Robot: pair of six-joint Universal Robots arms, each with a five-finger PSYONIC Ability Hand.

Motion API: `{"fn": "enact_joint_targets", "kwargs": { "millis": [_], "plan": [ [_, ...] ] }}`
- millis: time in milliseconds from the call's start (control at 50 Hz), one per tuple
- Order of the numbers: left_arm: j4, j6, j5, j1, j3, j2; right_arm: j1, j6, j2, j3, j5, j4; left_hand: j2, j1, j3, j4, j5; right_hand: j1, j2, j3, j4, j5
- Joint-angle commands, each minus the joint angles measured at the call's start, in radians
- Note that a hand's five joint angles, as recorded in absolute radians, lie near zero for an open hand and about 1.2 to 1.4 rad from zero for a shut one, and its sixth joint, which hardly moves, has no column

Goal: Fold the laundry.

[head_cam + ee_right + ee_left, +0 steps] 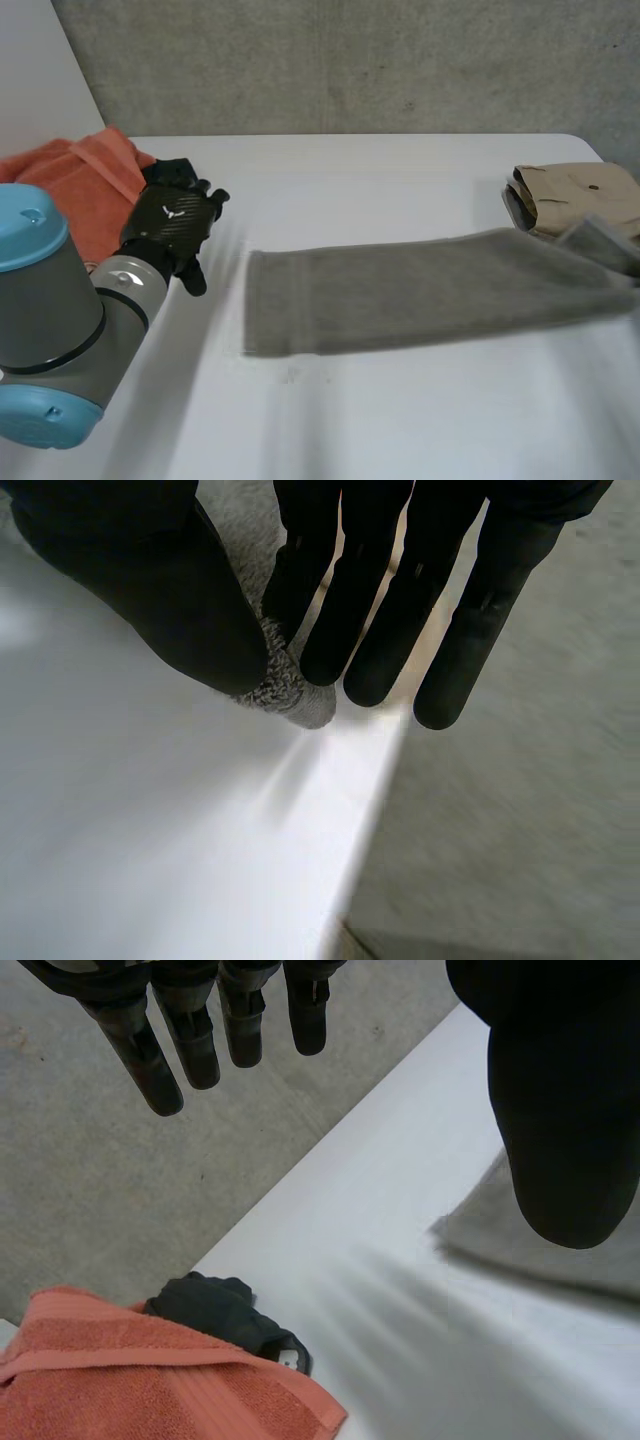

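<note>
A long grey towel (420, 290) lies stretched across the middle of the white table (400, 410); its right end rises off the surface near the table's right edge. In the right wrist view my right hand (170, 590) pinches a corner of the grey towel (290, 692) between thumb and fingers, above the table's edge. My left hand (170, 225) hovers open over the table just left of the towel's left end. In its wrist view the left hand (560, 1110) has straight fingers holding nothing, with the grey towel (490, 1230) beyond the thumb.
An orange towel (85, 185) lies crumpled at the table's far left with a black item (175, 170) beside it; both also show under my left hand, the orange towel (150, 1380) and the black item (225, 1310). Folded beige clothing (580, 195) is stacked at the right edge.
</note>
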Motion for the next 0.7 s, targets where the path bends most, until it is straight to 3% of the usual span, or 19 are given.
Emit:
{"fn": "enact_joint_targets", "kwargs": {
  "millis": [20, 160, 200, 340, 500, 580, 620, 640, 700],
  "plan": [
    [0.0, -0.001, 0.0, 0.006, -0.008, 0.019, 0.051, -0.021, -0.089, -0.027, 0.027, 0.004, -0.03, -0.016, -0.035, -0.028, -0.05, 0.28, 0.218, 0.209, 0.2, 0.244],
    [0.0, -0.002, -0.002, 0.009, -0.013, 0.039, 0.335, 0.118, -0.175, -0.046, 0.009, -0.011, -0.03, -0.016, -0.035, -0.028, -0.05, 0.28, 0.218, 0.209, 0.2, 0.244],
    [0.0, -0.002, -0.003, 0.009, -0.014, 0.049, 0.465, 0.146, -0.189, -0.041, 0.001, -0.026, -0.03, -0.016, -0.035, -0.028, -0.05, 0.28, 0.218, 0.209, 0.2, 0.244],
    [0.0, -0.002, -0.005, 0.007, -0.017, 0.058, 0.857, 0.143, -0.108, -0.037, -0.075, -0.175, -0.03, -0.016, -0.035, -0.028, -0.05, 0.28, 0.218, 0.209, 0.2, 0.244],
    [0.0, -0.002, -0.003, -0.003, -0.014, 0.046, 1.057, 0.135, 0.13, -0.078, -0.083, -0.209, -0.03, -0.016, -0.035, -0.028, -0.05, 0.28, 0.218, 0.209, 0.2, 0.244],
    [0.005, -0.002, -0.003, -0.023, 0.001, 0.032, 1.065, 0.12, 0.139, -0.064, -0.075, -0.21, -0.03, -0.016, -0.035, -0.028, -0.05, 0.28, 0.218, 0.209, 0.2, 0.244],
    [0.014, -0.002, -0.003, -0.034, 0.013, 0.018, 1.064, 0.129, 0.131, -0.058, -0.068, -0.212, -0.03, -0.016, -0.035, -0.028, -0.05, -0.212, -0.274, -0.283, -0.292, -0.248],
    [0.021, -0.002, -0.003, -0.042, 0.023, 0.012, 1.062, 0.152, 0.115, -0.047, -0.062, -0.21, -0.03, -0.016, -0.035, -0.028, -0.05, -0.671, -0.734, -0.742, -0.752, -0.707],
    [0.054, -0.001, -0.005, -0.075, 0.064, -0.016, 1.047, 0.204, 0.064, -0.018, -0.046, -0.212, -0.03, -0.016, -0.035, -0.028, -0.05, -0.79, -0.852, -0.861, -0.87, -0.826]
  ]
}}
